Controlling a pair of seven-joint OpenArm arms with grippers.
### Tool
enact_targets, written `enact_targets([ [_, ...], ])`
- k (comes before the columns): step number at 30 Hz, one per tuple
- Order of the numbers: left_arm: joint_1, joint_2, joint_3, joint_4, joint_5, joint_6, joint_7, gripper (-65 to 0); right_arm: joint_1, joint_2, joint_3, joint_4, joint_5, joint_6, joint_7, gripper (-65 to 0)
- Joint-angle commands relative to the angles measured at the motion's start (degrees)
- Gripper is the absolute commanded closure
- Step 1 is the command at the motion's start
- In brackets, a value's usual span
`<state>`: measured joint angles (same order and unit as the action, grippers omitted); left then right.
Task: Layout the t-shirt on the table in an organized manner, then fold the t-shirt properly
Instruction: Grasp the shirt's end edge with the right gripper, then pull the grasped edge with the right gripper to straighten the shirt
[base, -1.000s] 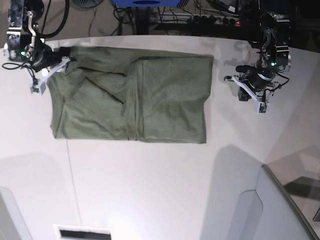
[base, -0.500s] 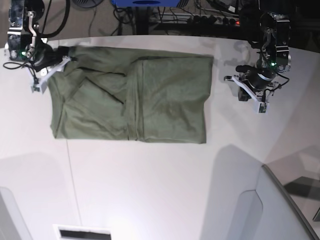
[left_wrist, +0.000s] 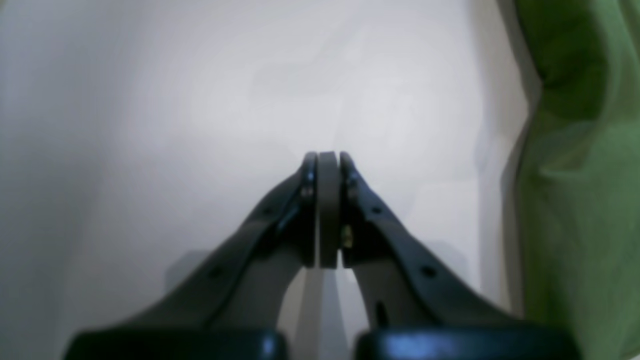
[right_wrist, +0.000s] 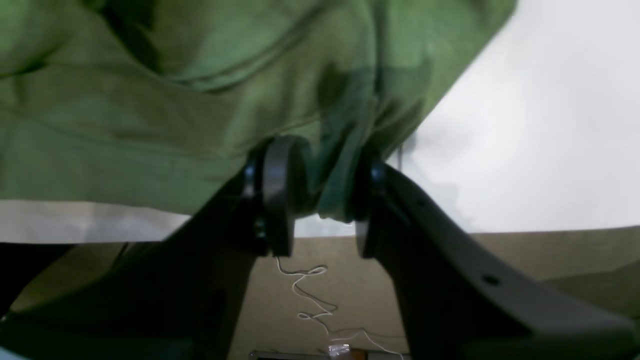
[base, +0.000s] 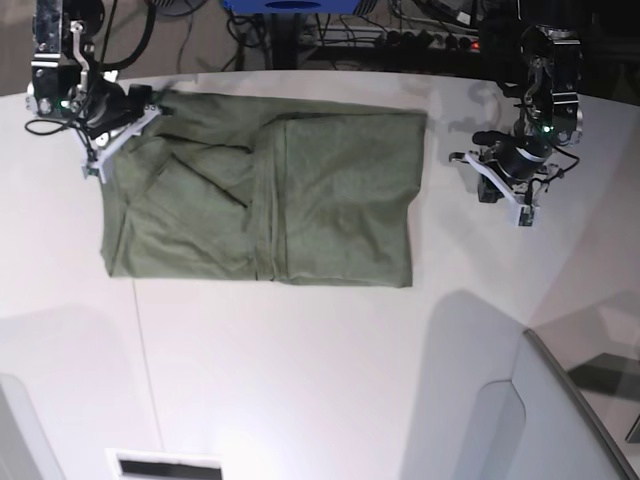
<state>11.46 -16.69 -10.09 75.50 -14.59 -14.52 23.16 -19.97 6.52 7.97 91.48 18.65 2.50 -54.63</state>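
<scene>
— While the white counter (base: 300, 380) is catching glare, what is sitting on it?
— The t-shirt (base: 260, 195) is lying partly folded toward the far edge, with dark cables running behind. The right hand (right_wrist: 315, 200) is closing on its corner at the counter's edge; the left hand (left_wrist: 327, 165), beside the shirt's other end, is pressing together on nothing.

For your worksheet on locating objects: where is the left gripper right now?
In the base view, the left gripper sits on the image's right, over bare table, just beyond the t-shirt edge, touching no cloth.
</scene>
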Motion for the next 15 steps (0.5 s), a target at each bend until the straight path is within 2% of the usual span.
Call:
enact_targets([
  [1,-0.3,-0.9,-0.4,0.8,-0.1,0.2,-1.1,0.0,0.1,0.6,-0.1,0.8,0.0,-0.1,0.4,-16.7],
  [8,-0.4,-0.9,-0.1,0.8,-0.1,0.2,-1.1,0.0,1.7,1.4,0.2,0.8,-0.2,-0.5,0.1,-17.3],
  [10,-0.4,-0.9,-0.1,0.8,-0.1,0.2,-1.1,0.0,1.7,2.7,0.1,0.8,-0.2,-0.5,0.1,-21.2],
  [13,-0.4,-0.9,-0.1,0.8,-0.1,0.2,-1.1,0.0,2.1,2.8,0.1,0.8,-0.2,-0.5,0.3,-29.4],
  [15,-0.3,-0.9,-0.2,0.8,-0.1,0.2,-1.1,0.0,2.4,2.9,0.2,0.8,-0.2,-0.5,0.3,-29.6],
])
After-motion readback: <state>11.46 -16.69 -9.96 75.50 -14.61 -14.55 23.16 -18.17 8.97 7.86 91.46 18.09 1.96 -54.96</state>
